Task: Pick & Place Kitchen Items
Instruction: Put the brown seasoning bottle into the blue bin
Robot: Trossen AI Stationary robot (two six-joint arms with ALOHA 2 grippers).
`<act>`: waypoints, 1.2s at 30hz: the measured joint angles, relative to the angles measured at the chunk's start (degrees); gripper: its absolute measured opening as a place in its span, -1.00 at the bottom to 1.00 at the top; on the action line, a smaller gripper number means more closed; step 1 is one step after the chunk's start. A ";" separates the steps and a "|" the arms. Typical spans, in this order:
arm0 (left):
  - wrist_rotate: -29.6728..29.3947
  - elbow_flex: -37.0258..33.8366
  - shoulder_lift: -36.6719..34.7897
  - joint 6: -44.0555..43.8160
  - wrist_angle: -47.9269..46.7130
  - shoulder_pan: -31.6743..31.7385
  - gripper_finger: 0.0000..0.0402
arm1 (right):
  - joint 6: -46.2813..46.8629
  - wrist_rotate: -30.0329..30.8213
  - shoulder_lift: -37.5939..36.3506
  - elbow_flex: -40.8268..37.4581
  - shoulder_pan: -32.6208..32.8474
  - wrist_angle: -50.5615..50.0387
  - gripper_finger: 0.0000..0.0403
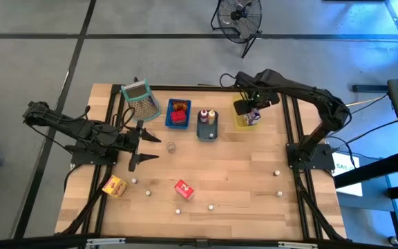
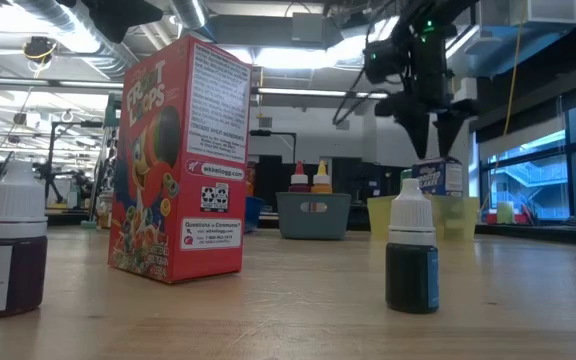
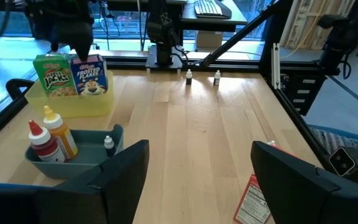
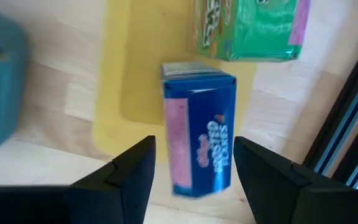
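A blue cereal carton (image 4: 201,130) stands upright in the yellow tray (image 4: 114,74) at the table's far right, beside a green carton (image 4: 247,28). My right gripper (image 2: 435,140) hangs open just above the blue carton (image 2: 438,177), pointing down, its fingers apart from the carton's sides. My left gripper (image 1: 149,147) waits open at the table's left, nothing between its fingers (image 3: 117,174). A red carton (image 1: 184,189) and a yellow-orange carton (image 1: 115,185) lie on the table near its front, with several tiny white-capped bottles (image 1: 211,206) scattered around them.
Along the far edge stand a mesh basket (image 1: 138,99), a blue tray (image 1: 178,114) with red pieces, and a grey tray (image 1: 207,130) with two sauce bottles. A small jar (image 1: 171,146) sits near my left gripper. Bare wood lies at mid-table.
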 joint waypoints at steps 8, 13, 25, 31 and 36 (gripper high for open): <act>0.00 0.00 0.00 0.00 0.00 0.00 0.39 | 1.01 0.17 -1.97 8.16 2.37 -6.75 0.08; 0.00 0.00 0.00 -0.42 -0.01 0.00 0.39 | 3.06 2.54 -2.55 13.44 5.34 -14.40 0.08; 0.00 0.00 0.02 -0.90 -0.01 0.00 0.39 | 4.96 0.80 -7.80 15.59 22.61 -15.24 0.08; 0.02 0.00 0.02 -1.34 -0.01 0.00 0.39 | 8.09 5.50 -8.79 15.59 35.46 -15.22 0.08; 1.46 -0.02 0.96 -2.98 0.00 0.00 0.39 | 18.51 9.47 -8.85 12.23 46.81 -15.14 0.08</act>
